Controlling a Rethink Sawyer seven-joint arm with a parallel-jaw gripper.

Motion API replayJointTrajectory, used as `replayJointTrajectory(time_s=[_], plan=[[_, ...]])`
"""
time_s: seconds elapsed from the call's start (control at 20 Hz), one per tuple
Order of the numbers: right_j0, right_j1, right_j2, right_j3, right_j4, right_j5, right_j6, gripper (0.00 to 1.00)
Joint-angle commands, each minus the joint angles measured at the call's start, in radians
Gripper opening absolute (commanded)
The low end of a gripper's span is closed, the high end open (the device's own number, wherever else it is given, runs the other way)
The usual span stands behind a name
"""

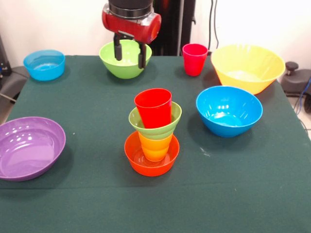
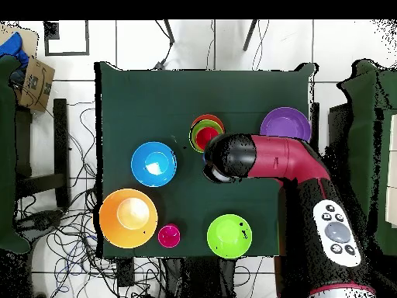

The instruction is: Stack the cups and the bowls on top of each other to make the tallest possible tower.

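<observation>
End effector [image 1: 130, 55]: fingers parted, nothing between them, hanging in front of the big green bowl [image 1: 125, 58] at the far side of the tabletop [image 1: 233, 184]; can't tell from the front view whether the tips touch the bowl. Overhead view mostly hides the fingers under the end effector's black housing. The tower [image 1: 152, 132] sits mid-tabletop: small orange bowl [image 1: 151, 156] at the bottom, yellow-orange cup [image 1: 155, 147] in it, small green bowl [image 1: 155, 121] on that, red cup [image 1: 153, 107] on top, tilted slightly. From overhead only the tower's top rings show, its edge just beside the arm's head. Pink-magenta cup [image 1: 194, 59] stands alone at the far side, between the big green bowl and the large yellow bowl [image 1: 247, 66]. Blue bowl [image 1: 229, 110] is right of the tower, purple bowl [image 1: 28, 147] left, cut off by the frame edge. A smaller blue bowl [image 1: 44, 64] sits at the far left corner; overhead it is not visible, that corner being covered by the arm.
</observation>
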Motion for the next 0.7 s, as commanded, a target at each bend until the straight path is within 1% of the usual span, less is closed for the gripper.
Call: replayJointTrajectory(time_s=[0.05, 0.35, 0.7], plan=[[-0.036, 0.017, 0.122, 0.084, -0.111, -0.06, -0.291, 1.0], [-0.071, 0.02, 0.155, 0.095, -0.134, -0.057, -0.285, 1.0], [-0.15, 0.046, 0.195, 0.087, -0.176, -0.046, -0.323, 1.0]])
